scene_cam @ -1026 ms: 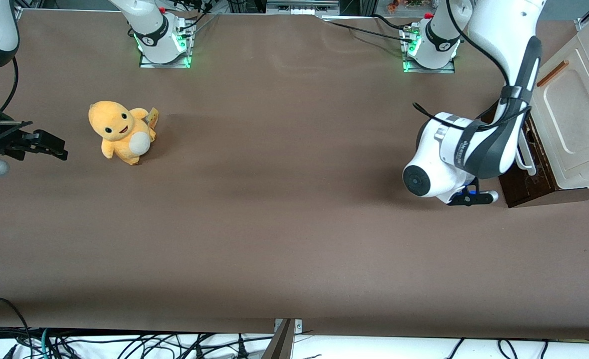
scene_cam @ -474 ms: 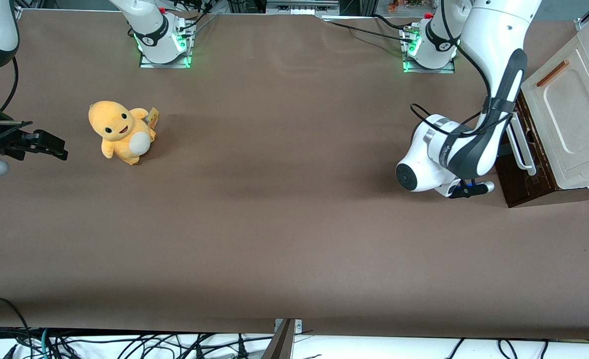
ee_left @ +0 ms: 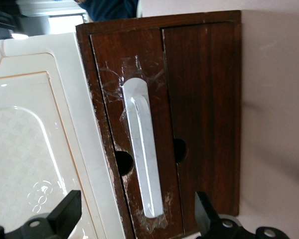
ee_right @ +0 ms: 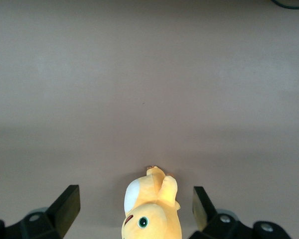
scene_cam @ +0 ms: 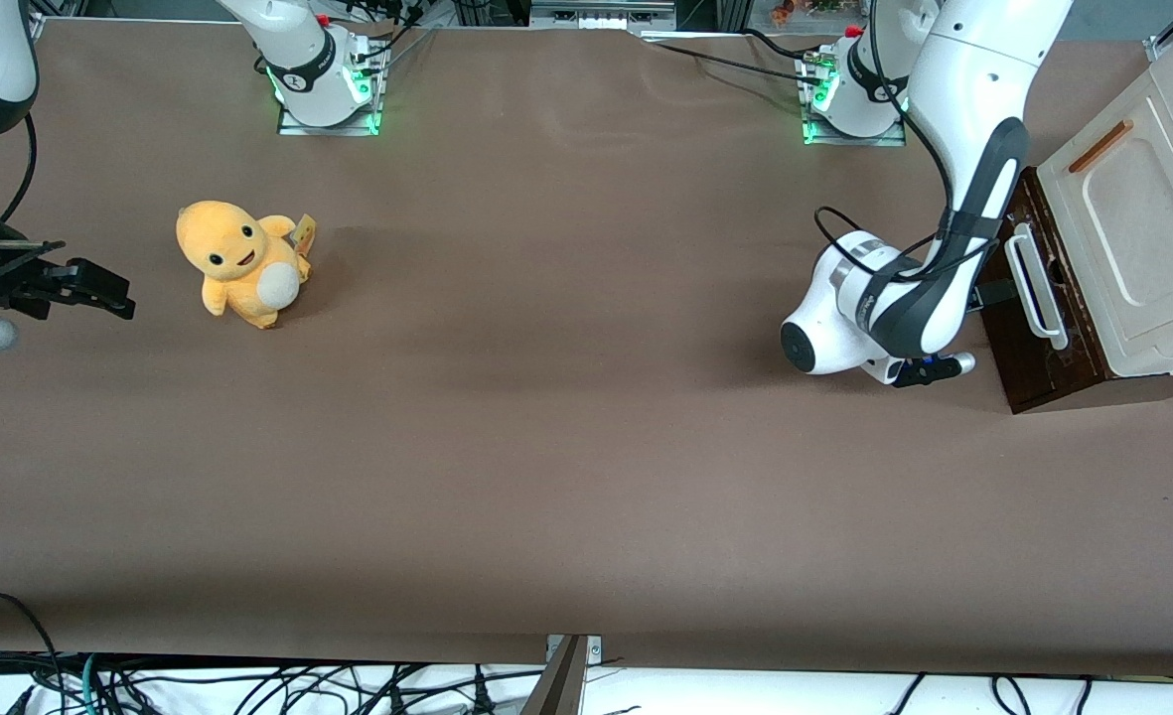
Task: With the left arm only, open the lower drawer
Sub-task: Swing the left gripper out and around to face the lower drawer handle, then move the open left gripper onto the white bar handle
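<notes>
Front view shows the left arm bent down at its end of the brown counter, its wrist block low and just in front of the small dark wood cabinet. Left wrist view faces the cabinet's front: the gripper is released, its two black fingers spread wide, one before the cream panel and the other before the dark wood, with nothing between them touched. The white loop handle runs along one dark brown front, which sits flush with the drawer front beside it; both fronts look shut, and I cannot tell from these views which of the two is the lower drawer. A round hole shows on each front beside the handle. In the front view the handle stands clear of the arm. A yellow plush toy stands well apart, toward the parked arm's end of the counter.
</notes>
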Action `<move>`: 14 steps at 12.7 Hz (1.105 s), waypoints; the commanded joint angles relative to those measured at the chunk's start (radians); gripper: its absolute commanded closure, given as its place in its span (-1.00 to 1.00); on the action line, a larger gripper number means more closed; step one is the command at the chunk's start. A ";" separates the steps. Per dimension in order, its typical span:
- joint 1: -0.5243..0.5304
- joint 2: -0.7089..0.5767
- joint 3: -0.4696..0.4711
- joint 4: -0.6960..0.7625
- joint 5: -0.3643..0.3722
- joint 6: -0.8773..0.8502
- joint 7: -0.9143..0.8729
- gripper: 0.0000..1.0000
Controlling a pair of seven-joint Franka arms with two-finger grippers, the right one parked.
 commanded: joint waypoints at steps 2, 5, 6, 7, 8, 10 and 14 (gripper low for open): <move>0.007 0.006 -0.006 -0.042 0.065 -0.009 -0.052 -1.00; 0.007 0.015 -0.004 -0.074 0.099 -0.010 -0.089 -1.00; 0.009 0.017 -0.004 -0.082 0.113 -0.010 -0.104 -1.00; 0.009 0.023 -0.004 -0.085 0.122 -0.010 -0.110 -1.00; 0.011 0.029 -0.004 -0.085 0.124 -0.010 -0.125 -1.00; 0.011 0.040 -0.003 -0.085 0.136 -0.010 -0.146 -1.00; 0.044 0.046 -0.001 -0.097 0.193 -0.007 -0.161 -1.00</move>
